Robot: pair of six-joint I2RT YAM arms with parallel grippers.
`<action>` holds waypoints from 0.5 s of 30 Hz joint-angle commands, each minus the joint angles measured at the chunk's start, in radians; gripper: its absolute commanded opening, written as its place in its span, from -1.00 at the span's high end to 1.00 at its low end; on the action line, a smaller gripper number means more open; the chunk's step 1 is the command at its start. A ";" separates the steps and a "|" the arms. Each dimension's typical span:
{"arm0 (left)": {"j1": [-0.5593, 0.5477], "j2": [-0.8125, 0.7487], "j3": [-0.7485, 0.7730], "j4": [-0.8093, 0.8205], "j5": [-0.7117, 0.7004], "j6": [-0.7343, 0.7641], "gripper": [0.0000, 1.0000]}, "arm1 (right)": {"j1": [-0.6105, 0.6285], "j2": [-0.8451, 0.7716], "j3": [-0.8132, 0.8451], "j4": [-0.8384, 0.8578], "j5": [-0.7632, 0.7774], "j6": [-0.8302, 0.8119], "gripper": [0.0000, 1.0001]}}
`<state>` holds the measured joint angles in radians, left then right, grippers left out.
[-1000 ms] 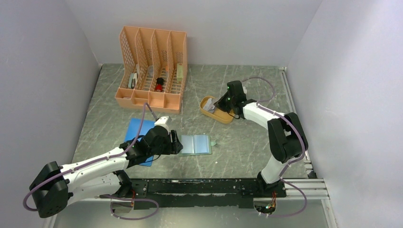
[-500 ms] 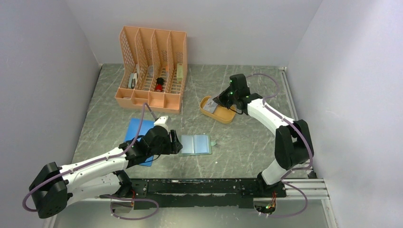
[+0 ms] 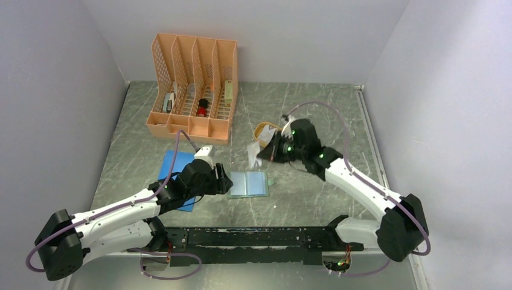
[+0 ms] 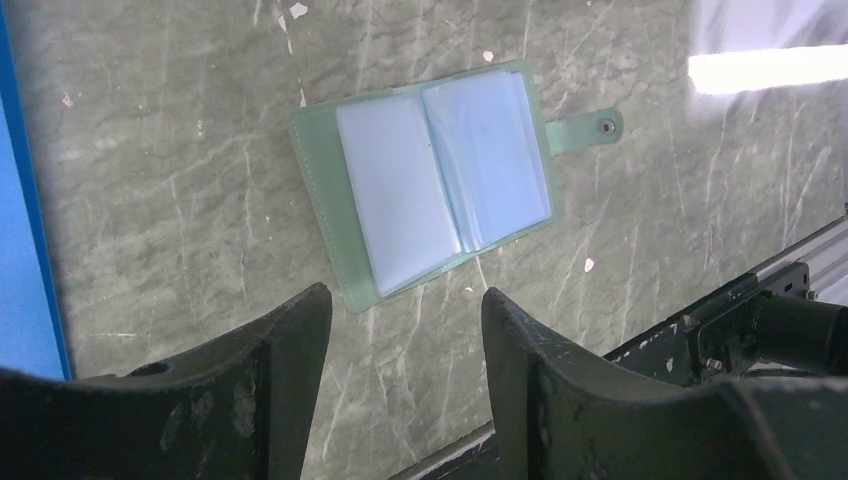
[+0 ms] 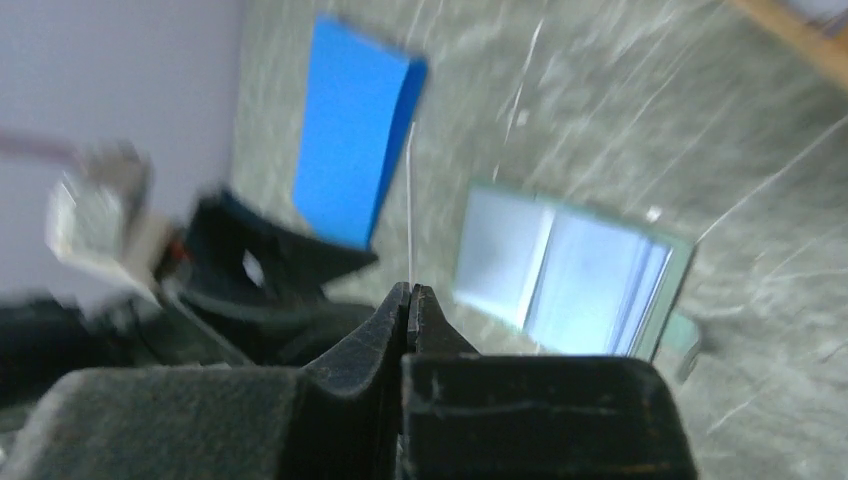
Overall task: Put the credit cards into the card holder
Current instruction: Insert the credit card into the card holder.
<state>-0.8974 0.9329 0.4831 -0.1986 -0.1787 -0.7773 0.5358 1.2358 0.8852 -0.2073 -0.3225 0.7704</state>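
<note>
Grey marbled tabletop (image 3: 314, 181) carried everything. Nearest the bases, the left gripper (image 4: 405, 300) hung with its fingers spread and empty, just beside the card holder (image 4: 440, 175). The holder lay open and flat, pale pockets up. To its left lay a blue pad (image 3: 172, 166). Just beyond the holder, the right gripper (image 5: 411, 290) was pressed together, pinching one credit card (image 3: 253, 156) above the table. Farther back sat a mustard tray (image 3: 263, 128) and an orange file rack (image 3: 193, 90).

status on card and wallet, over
Left gripper open, empty, short of wallet. Right gripper shut on card, aloft near wallet. Wallet open flat, nothing on it.
</note>
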 commanded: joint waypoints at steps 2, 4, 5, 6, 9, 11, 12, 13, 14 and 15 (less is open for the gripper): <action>0.006 0.044 0.000 0.080 0.017 0.017 -0.22 | 0.120 -0.061 -0.213 0.080 -0.048 -0.117 1.00; 0.006 0.082 0.005 0.089 0.017 0.017 -0.22 | 0.123 -0.063 -0.275 0.148 -0.062 -0.082 1.00; 0.006 0.096 0.007 0.094 0.015 0.016 -0.22 | 0.124 -0.061 -0.296 0.167 -0.057 -0.067 1.00; 0.007 0.114 0.008 0.102 0.012 0.019 -0.22 | 0.122 -0.054 -0.318 0.193 -0.058 -0.053 1.00; 0.006 0.167 0.008 0.119 0.009 0.023 -0.21 | 0.122 -0.002 -0.345 0.262 -0.092 -0.025 1.00; 0.006 0.204 0.011 0.123 -0.001 0.024 -0.20 | 0.122 0.041 -0.345 0.290 -0.111 -0.013 1.00; 0.006 0.222 0.013 0.123 -0.006 0.022 -0.20 | 0.122 0.056 -0.347 0.306 -0.113 -0.005 1.00; 0.007 0.239 0.015 0.123 -0.011 0.020 -0.20 | 0.122 0.069 -0.352 0.325 -0.116 0.006 1.00; 0.007 0.254 0.017 0.123 -0.015 0.020 -0.19 | 0.121 0.081 -0.356 0.341 -0.112 0.018 1.00; 0.007 0.268 0.018 0.122 -0.020 0.015 -0.19 | 0.119 0.092 -0.356 0.352 -0.108 0.024 1.00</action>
<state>-0.8974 1.1576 0.4831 -0.1162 -0.1764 -0.7704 0.6575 1.2942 0.5343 0.0219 -0.4088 0.7532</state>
